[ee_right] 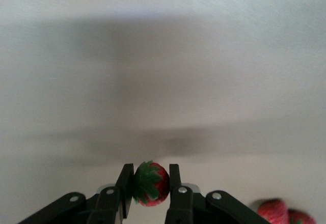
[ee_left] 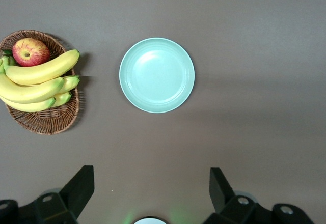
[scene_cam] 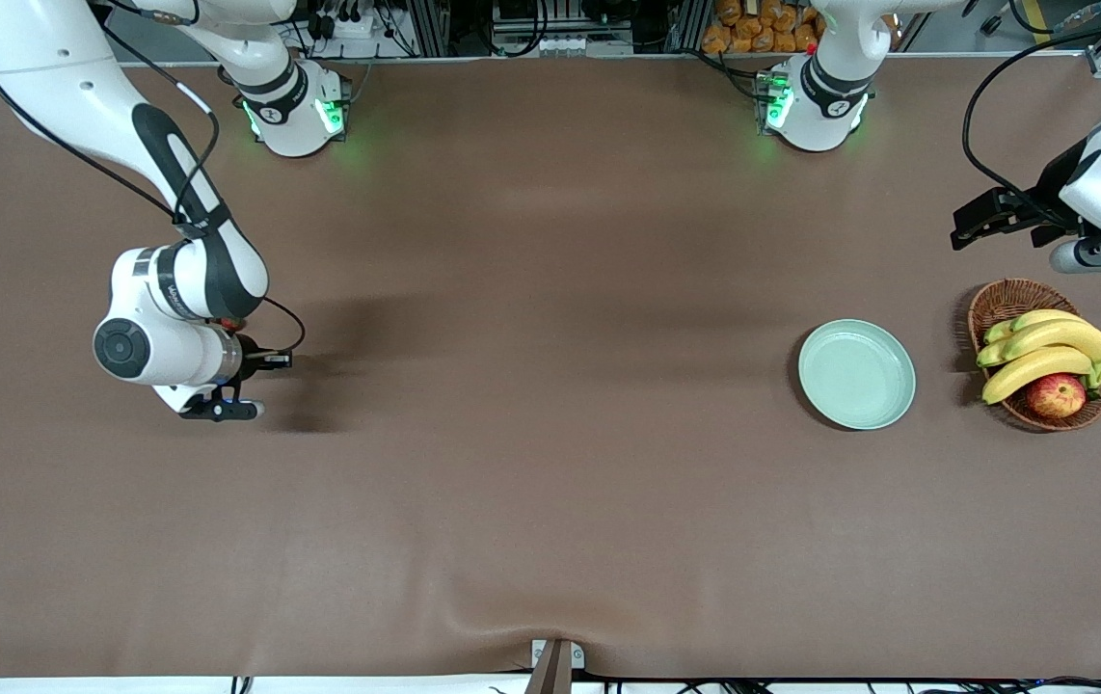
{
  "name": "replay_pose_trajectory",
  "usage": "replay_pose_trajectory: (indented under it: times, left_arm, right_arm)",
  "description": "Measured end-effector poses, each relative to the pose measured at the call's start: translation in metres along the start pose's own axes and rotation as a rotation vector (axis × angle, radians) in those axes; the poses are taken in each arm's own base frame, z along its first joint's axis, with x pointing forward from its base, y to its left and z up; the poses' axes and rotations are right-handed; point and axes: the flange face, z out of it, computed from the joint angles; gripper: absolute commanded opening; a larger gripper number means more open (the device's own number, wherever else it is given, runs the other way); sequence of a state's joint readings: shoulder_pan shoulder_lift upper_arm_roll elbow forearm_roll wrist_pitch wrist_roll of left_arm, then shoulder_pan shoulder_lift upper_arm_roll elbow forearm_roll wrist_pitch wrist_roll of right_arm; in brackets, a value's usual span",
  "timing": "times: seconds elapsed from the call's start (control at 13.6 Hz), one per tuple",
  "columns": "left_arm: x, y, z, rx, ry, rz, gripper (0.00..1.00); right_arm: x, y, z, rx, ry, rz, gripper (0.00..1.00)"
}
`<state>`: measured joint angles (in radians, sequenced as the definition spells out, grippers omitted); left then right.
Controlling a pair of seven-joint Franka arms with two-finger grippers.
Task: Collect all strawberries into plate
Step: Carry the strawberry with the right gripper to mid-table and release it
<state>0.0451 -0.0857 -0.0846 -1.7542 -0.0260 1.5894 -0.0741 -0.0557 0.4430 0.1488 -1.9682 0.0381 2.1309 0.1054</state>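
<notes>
One strawberry (ee_right: 150,184), red with a green leafy top, sits between the fingers of my right gripper (ee_right: 148,172), which is shut on it low over the table at the right arm's end. Two more strawberries (ee_right: 275,211) lie on the table close by, at the edge of the right wrist view. The right hand (scene_cam: 160,352) hides the held one and part of the others in the front view. The pale green plate (scene_cam: 856,374) (ee_left: 157,75) lies bare toward the left arm's end. My left gripper (ee_left: 151,183) (scene_cam: 980,224) hangs open and holds nothing, above the table beside the plate and basket.
A wicker basket (scene_cam: 1002,301) (ee_left: 47,123) with bananas (scene_cam: 1042,352) and a red-yellow apple (scene_cam: 1056,395) stands beside the plate at the left arm's end. Brown table cloth stretches between the right hand and the plate.
</notes>
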Motion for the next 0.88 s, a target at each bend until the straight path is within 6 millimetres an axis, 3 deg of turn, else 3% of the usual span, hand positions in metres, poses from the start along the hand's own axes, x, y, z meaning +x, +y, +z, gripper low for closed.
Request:
replay_pose_trajectory:
  times: [0.22, 0.37, 0.66, 0.88]
  left_arm:
    - [0.001, 0.000, 0.003, 0.001, 0.003, 0.000, 1.00]
    - [0.002, -0.001, 0.006, 0.002, 0.004, -0.001, 1.00]
    - [0.002, -0.002, 0.006, 0.002, 0.004, -0.003, 1.00]
    - [0.002, -0.003, 0.009, 0.002, 0.003, -0.005, 1.00]
  right_arm:
    - [0.005, -0.063, -0.058, 0.057, 0.012, 0.071, 0.00]
    - [-0.003, -0.126, -0.076, 0.119, 0.023, 0.122, 0.00]
    - [-0.029, -0.257, -0.079, 0.165, 0.051, 0.260, 0.00]
    - [-0.043, -0.341, -0.048, 0.214, 0.085, 0.346, 0.00]
